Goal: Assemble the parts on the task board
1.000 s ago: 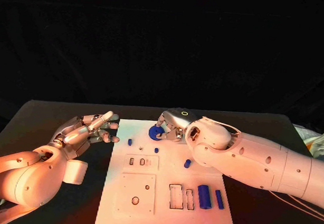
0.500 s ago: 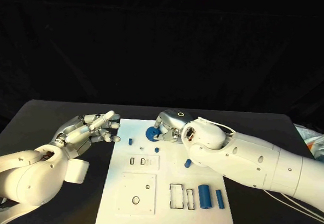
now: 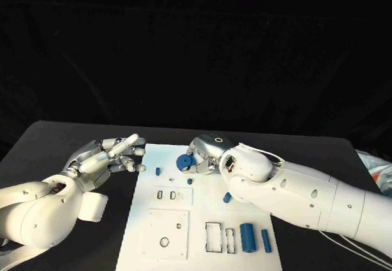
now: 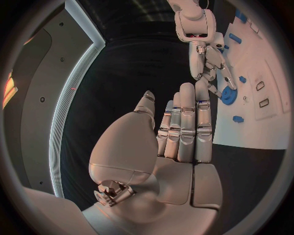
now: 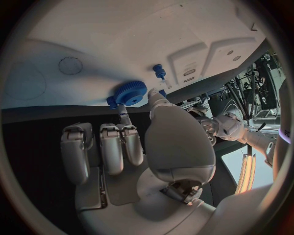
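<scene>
The white task board (image 3: 200, 251) lies in the middle of the black table. My right hand (image 3: 206, 152) hovers over the board's far end and pinches a blue gear (image 3: 184, 162) between thumb and fingertips. The gear (image 5: 130, 92) is tilted just above the board, and it also shows as a blue gear (image 4: 230, 95) below the right hand (image 4: 207, 63). My left hand (image 3: 111, 157) is off the board's left edge, fingers apart and holding nothing. Small blue pegs (image 3: 157, 170) (image 3: 190, 181) (image 3: 226, 197) lie on the board near the gear.
A thick blue cylinder (image 3: 246, 237) and a thinner one (image 3: 266, 241) lie at the board's near right, beside rectangular slots (image 3: 213, 237). A square plate with holes (image 3: 165, 233) sits at the near left. Black table (image 3: 66, 137) surrounds the board.
My right hand has shifted slightly to the left with the blue gear still in its grip. The left hand has stayed where it was.
</scene>
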